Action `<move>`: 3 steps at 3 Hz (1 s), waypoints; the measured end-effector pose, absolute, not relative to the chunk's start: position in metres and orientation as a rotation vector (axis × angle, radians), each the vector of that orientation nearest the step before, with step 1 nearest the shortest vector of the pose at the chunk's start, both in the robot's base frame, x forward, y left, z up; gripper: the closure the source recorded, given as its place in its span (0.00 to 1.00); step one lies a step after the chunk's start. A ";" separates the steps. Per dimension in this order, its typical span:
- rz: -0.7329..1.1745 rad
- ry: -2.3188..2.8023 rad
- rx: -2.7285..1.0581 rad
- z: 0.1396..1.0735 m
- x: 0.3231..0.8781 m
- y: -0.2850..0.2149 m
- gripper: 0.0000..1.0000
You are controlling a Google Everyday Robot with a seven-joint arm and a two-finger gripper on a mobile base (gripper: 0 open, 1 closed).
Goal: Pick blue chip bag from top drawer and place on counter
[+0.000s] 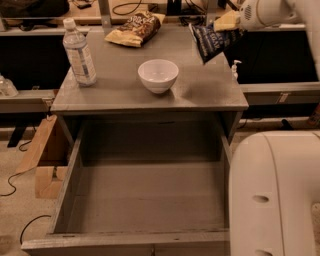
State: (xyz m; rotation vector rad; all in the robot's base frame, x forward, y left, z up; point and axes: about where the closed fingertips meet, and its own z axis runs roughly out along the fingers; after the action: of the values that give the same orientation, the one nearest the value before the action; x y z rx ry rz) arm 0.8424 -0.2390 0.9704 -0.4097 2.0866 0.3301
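While the top drawer (145, 200) is standing open nearest the camera, the counter (120, 85) beyond it is carrying a white bowl (158, 75). Farther back, over the counter's right rear edge, the gripper (226, 22) is clamping the blue chip bag (214, 42) by its top. The bag's long axis is hanging down-left below the fingers, so lowering inward seems called for.

Warm, dim light, pale speckled floor (17, 212), black cable (11, 189) trailing across it, cardboard box (46, 157) at left, wooden-topped bench (87, 11) with metal post (104, 11) behind, my gripper (225, 22) far right, clamping the blue chip bag (212, 41).
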 end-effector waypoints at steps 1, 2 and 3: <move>0.319 2.075 -0.230 0.953 0.889 -0.222 1.00; 0.352 2.062 -0.101 0.937 0.919 -0.202 1.00; 0.469 2.063 -0.030 0.930 0.930 -0.167 1.00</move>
State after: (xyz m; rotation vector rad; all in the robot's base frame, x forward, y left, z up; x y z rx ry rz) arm 0.9304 -0.1674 0.9298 -0.0300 2.0629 0.4695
